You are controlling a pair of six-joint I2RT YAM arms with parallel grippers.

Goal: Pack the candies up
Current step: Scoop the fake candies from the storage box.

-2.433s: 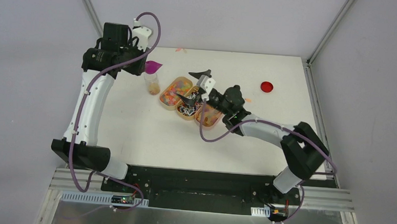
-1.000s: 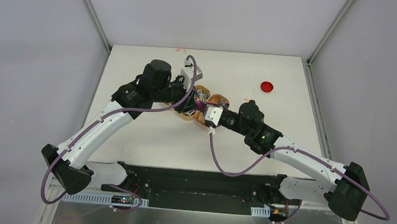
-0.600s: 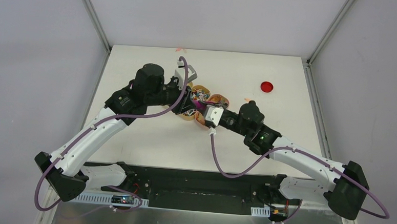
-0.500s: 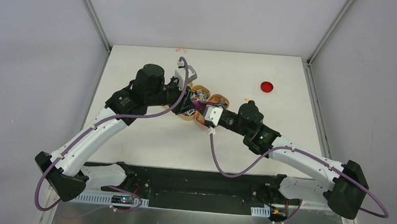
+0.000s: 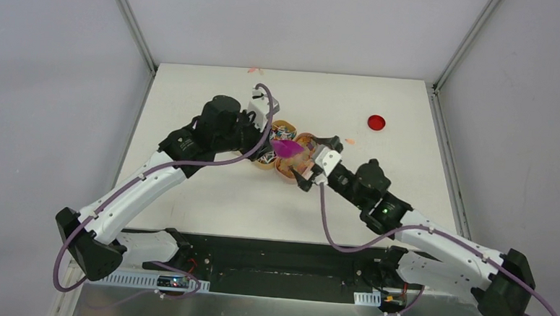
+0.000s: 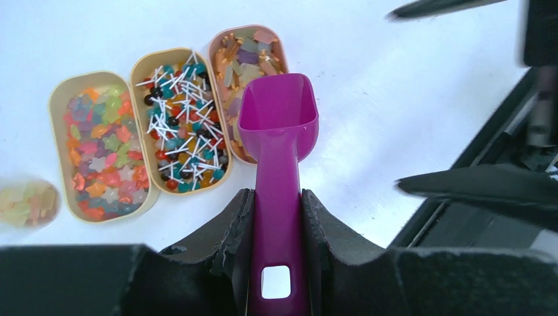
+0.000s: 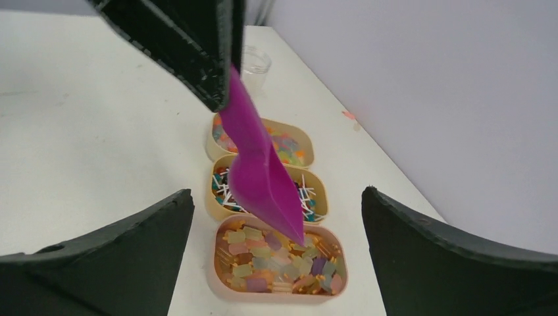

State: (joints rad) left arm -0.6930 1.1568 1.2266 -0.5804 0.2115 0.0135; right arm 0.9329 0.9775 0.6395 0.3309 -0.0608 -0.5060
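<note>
Top view: your left gripper (image 5: 269, 136) is clamped on a magenta plastic scoop (image 5: 287, 148) above the candies (image 5: 308, 140), which sit in three oval tan trays (image 5: 262, 164) mid-table. The right gripper (image 5: 314, 161) is just beside them, jaws wide apart and empty.

Left wrist: scoop bowl empty. Tray long axes run roughly along the handle.

Right wrist: the scoop mouth tilts down toward the translucent orange-yellow gummies (image 7: 276, 270). The left arm is the one placed to dip. No writing legible.
</note>
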